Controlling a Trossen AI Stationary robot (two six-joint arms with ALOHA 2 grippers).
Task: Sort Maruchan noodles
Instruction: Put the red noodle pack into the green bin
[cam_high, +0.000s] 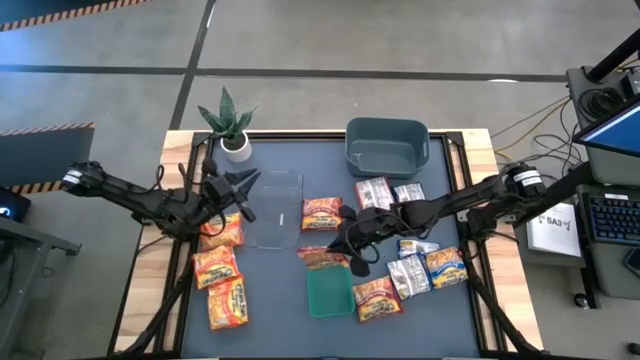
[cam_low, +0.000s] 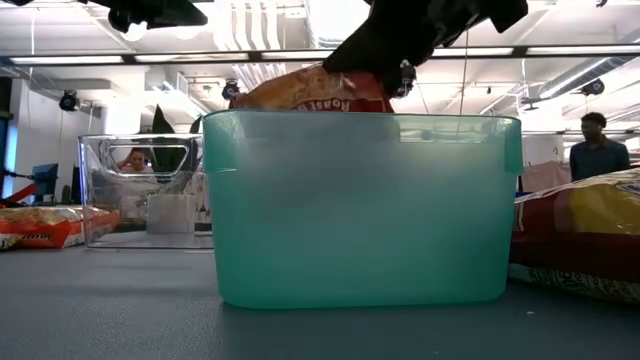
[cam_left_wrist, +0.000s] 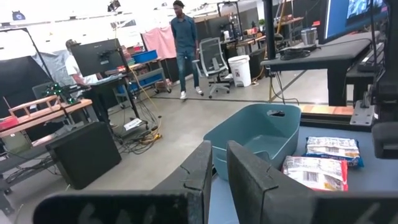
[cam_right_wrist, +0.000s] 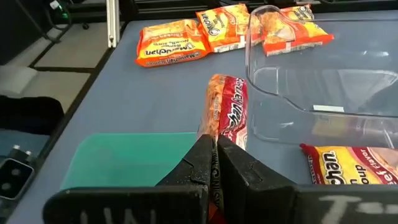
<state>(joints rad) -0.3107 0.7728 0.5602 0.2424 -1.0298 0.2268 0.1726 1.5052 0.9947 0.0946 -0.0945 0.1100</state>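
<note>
While the red noodle packet (cam_right_wrist: 225, 112) hangs edge-up over the green bin (cam_high: 329, 292), the right gripper (cam_right_wrist: 214, 163) has its fingers clamped on its end. Clear bin (cam_high: 274, 208) sits just beyond; bare surface (cam_high: 280, 300) lies left of the green bin. The low view shows the packet above the rim. The left gripper (cam_left_wrist: 214, 165), fingers together and empty, waits near the plant (cam_high: 231, 120).

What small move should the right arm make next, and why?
Probably lower the red noodle packet a little and release it. The right gripper has its jaws shut on the packet's edge, holding it above the green bin, which looks like its destination.
</note>
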